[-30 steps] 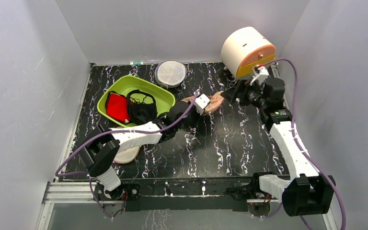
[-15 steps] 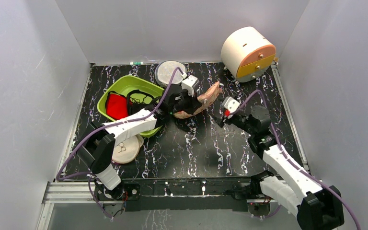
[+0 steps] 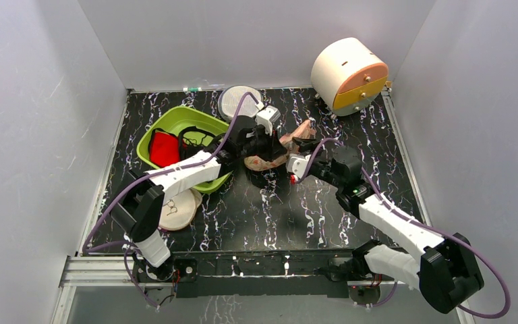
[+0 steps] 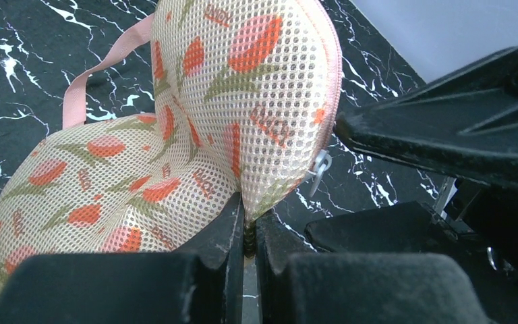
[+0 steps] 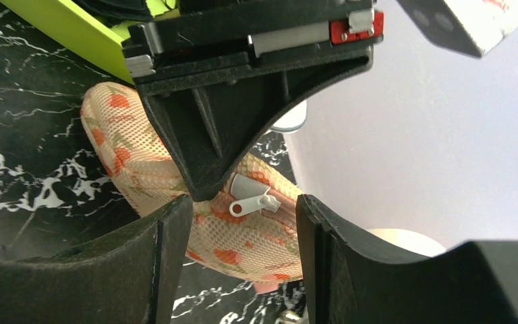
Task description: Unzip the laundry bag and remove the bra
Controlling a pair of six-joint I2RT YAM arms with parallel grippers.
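The laundry bag [image 4: 175,121], a padded beige mesh pouch with an orange-red print, is held off the table at the centre [image 3: 302,129]. My left gripper [image 4: 248,226] is shut on the bag's rim, just below its white zip pull [image 4: 319,169]. My right gripper [image 5: 243,229] is open, one finger on each side of the zip pull [image 5: 253,202] and neither touching it. From above the right gripper [image 3: 298,146] meets the left gripper [image 3: 273,150] at the bag. The zip looks shut. The bra is hidden.
A green tub [image 3: 150,138] at the left holds a red garment [image 3: 165,150] and a black bra [image 3: 199,145]. A grey mesh disc [image 3: 238,101] lies behind it. A cream disc [image 3: 175,209] lies near the front left. A cream and orange drum [image 3: 347,71] stands back right.
My right arm moved a little left and toward the front while its jaws narrowed. My left gripper lifted the bag a little, then held still.
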